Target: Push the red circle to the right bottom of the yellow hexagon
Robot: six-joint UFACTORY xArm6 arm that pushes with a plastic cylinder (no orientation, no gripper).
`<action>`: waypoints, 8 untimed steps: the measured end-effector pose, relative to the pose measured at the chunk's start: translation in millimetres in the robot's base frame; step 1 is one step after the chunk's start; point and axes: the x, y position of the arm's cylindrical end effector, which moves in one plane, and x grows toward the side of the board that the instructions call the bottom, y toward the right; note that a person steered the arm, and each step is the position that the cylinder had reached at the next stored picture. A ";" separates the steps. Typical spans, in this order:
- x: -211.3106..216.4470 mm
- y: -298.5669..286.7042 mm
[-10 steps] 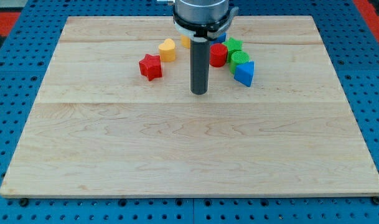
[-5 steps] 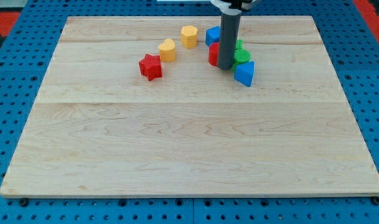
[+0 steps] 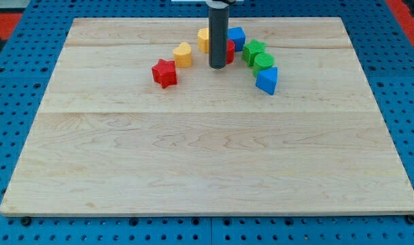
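Observation:
My tip [image 3: 217,66] rests on the board near the view's top, just below and between the yellow hexagon [image 3: 203,39] and the red circle [image 3: 230,52]. The rod hides most of the red circle; only its right edge shows. The yellow hexagon is partly hidden behind the rod's left side. The red circle sits to the right and slightly below the hexagon, close to it.
A yellow heart [image 3: 183,54] and a red star [image 3: 164,73] lie to the left of my tip. A blue cube [image 3: 236,36], a green star [image 3: 253,50], a green circle [image 3: 264,62] and a blue triangle [image 3: 266,80] lie to the right.
My tip moved from the board's middle up to the right of the red circle, then swept left. The red circle slid left toward the yellow hexagon.

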 end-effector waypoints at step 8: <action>-4.4 22.1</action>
